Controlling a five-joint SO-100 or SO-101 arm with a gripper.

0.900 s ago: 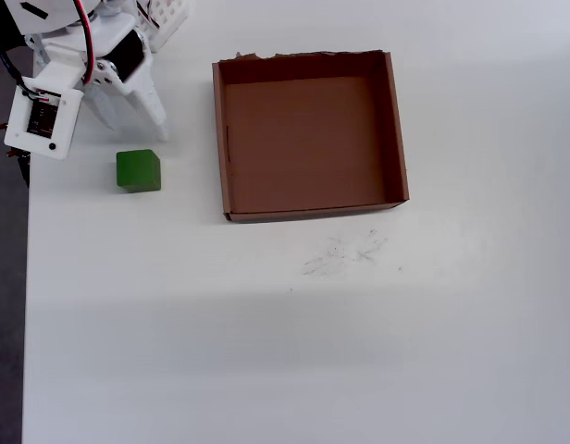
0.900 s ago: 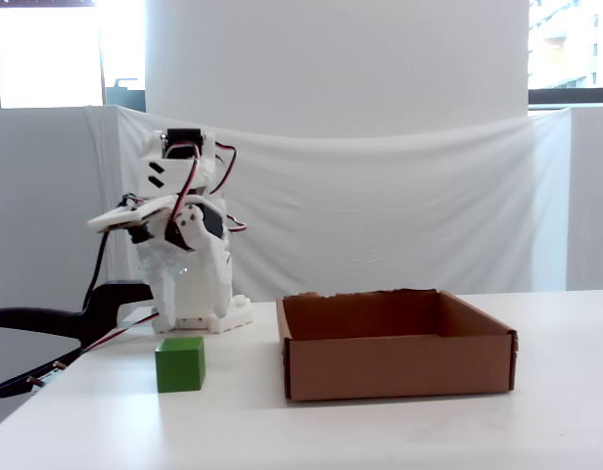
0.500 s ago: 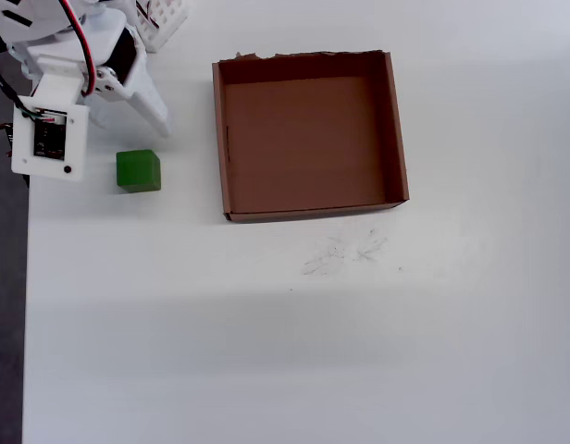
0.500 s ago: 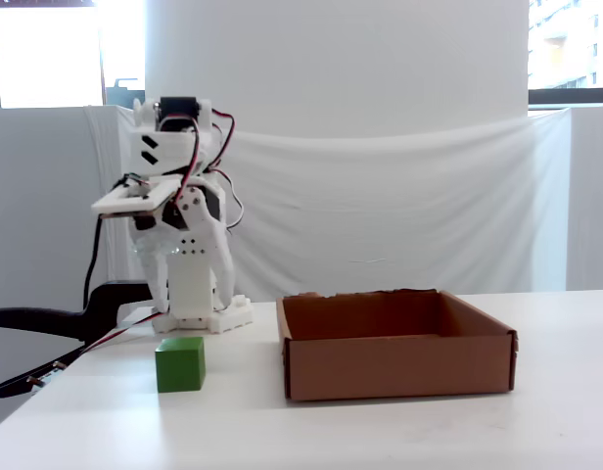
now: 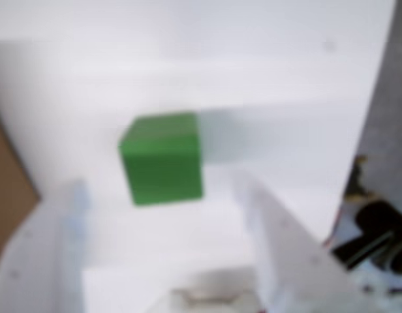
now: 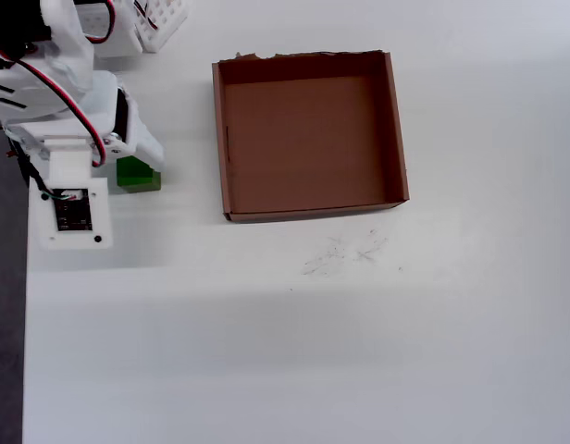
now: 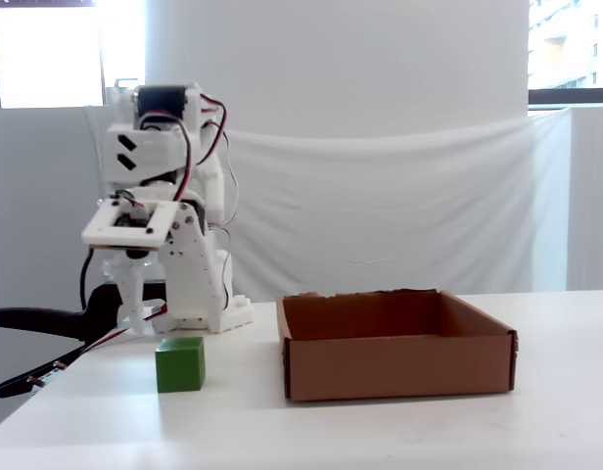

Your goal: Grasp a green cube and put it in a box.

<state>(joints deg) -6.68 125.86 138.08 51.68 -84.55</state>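
The green cube [image 5: 163, 158] sits flat on the white table [image 6: 313, 324], outside the box [image 6: 392, 129] and well apart from its left wall in the overhead view. In that view the cube [image 6: 139, 175] lies at about nine o'clock from the box's middle, and the arm hides its upper right part. In the fixed view it [image 7: 179, 363] rests at about nine o'clock from the box [image 7: 399, 364], clear of the cardboard.

The gripper [image 5: 163, 215] hangs over the cube with its two fingers spread wide, one [image 5: 51, 241] at seven o'clock and the other [image 5: 279, 241] at five o'clock from the cube in the blurred wrist view; neither touches it. In the fixed view the fingertips [image 7: 135, 315] hang above the cube's top, at about eleven o'clock from it.

The box is empty, with its ragged edge at twelve o'clock in the overhead view.
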